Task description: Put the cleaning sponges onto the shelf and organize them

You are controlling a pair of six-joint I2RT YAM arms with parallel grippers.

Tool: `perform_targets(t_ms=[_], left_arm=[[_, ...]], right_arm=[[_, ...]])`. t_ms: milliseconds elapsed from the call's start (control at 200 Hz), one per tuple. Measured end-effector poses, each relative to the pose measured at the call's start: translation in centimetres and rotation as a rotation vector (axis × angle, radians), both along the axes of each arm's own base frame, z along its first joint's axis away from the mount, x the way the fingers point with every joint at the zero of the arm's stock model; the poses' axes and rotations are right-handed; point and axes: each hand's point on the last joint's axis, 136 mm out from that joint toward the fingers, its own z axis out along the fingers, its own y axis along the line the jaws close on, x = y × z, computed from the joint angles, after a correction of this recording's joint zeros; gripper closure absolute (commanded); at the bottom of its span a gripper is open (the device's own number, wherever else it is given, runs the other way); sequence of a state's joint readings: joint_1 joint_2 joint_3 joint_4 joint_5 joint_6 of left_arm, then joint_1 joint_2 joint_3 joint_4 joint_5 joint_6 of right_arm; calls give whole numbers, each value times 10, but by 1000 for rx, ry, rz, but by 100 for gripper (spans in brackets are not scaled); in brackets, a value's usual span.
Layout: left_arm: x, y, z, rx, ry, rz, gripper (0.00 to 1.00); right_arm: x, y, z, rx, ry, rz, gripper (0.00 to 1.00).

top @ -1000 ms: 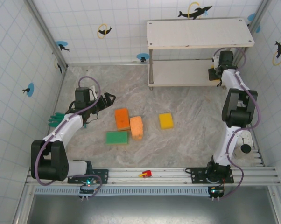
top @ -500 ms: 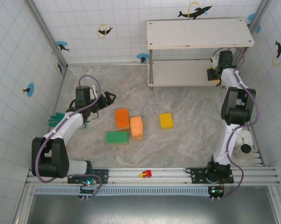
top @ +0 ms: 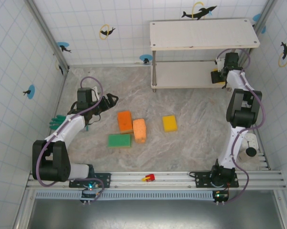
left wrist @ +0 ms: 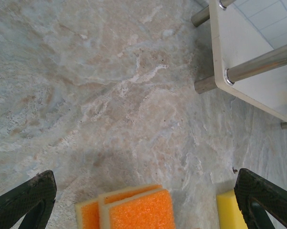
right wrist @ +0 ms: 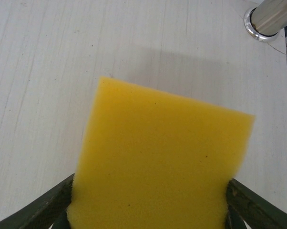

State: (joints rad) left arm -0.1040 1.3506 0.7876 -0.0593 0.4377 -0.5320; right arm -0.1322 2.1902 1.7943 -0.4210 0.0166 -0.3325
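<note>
- My right pincer (right wrist: 150, 202) is at the right end of the shelf's (top: 203, 33) lower board, and the yellow sponge (right wrist: 158, 157) lies flat on that pale board, directly between my two fingers
- Each dark finger meets a near corner of this sponge; I cannot tell whether I am pressing it or have let go
- In my right wrist view its long axis runs away from me across the board, turned a little clockwise, so the far edge slants down to the right
- The far right corner points towards a shiny metal leg (right wrist: 270, 16)
- My left pincer (left wrist: 148, 200) is released, fingers spread wide and holding nothing, above the desk (top: 191, 138)
- Just ahead of it lie an orange sponge (top: 125, 121) and a pale orange sponge (top: 139, 130), side by side, long axes running near to far
- A green sponge (top: 119, 140) lies crosswise nearer my bases; a second yellow sponge (top: 169, 123) sits apart to the right
</note>
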Motion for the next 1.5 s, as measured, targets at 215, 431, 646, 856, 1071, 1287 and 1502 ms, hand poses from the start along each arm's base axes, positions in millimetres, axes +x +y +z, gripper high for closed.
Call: perform_targets(t_ms=[215,431,646,856,1071,1287,1502], left_arm=[[0,0,-1,0,2,0,2],[0,0,-2,1,5,0,2],[0,0,-2,2,8,1,2],[0,0,-2,2,9,1,2],[0,0,-2,2,8,1,2],[0,0,-2,2,8,0,2],[0,0,-2,1,8,0,2]], right_arm=[[-1,-1,-3,-6,7,6,22],[-1,-1,-3,-7,10,5,19],[-3,-3,-4,-17,19,0,15],[-2,-5,-4,-32,16,-5,12],[-2,-6,-3,-39,15,-8,11],[-6,-6,-2,-37,10,-8,7],[-20,-4,14,-27,-3,-6,2]])
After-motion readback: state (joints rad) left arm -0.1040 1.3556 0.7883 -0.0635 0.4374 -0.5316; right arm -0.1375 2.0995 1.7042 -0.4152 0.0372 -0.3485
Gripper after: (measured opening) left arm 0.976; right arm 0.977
